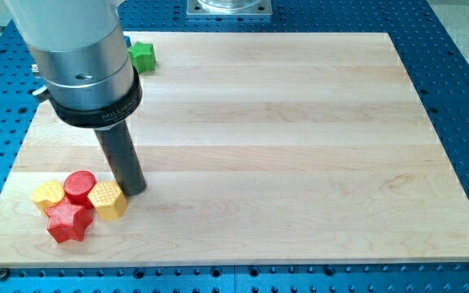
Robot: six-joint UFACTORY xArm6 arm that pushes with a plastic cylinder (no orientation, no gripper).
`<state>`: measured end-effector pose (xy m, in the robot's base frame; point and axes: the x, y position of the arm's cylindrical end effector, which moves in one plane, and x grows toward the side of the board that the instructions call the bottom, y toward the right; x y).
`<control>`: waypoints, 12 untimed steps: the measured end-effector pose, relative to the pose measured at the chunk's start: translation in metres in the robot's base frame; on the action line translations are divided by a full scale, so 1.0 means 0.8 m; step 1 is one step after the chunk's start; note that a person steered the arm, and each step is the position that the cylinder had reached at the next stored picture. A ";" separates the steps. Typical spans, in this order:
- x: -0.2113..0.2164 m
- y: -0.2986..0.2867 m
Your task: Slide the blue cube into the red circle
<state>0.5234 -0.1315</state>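
Six blocks visible on counter (300, 122): red circle (80, 185), red star (67, 222), two yellow blocks (107, 200) (47, 194), green block (142, 55) and blue cube at top left. Blue cube partly visible. My tip (134, 190) touches one yellow block; rod end effector fitted.

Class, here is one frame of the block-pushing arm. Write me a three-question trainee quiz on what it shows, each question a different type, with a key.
1. True or false: my tip rests at the yellow hexagon block.
2. Which block lies apart at the board's upper left?
A) green block
B) red star
C) red cylinder
3. Fill in: beside the red cylinder, on the view's left, lies a ____ block.

Key: 1 true; 2 A; 3 yellow.
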 end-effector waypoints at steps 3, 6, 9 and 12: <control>-0.010 0.017; -0.357 0.093; -0.391 -0.047; -0.259 -0.068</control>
<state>0.3163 -0.1862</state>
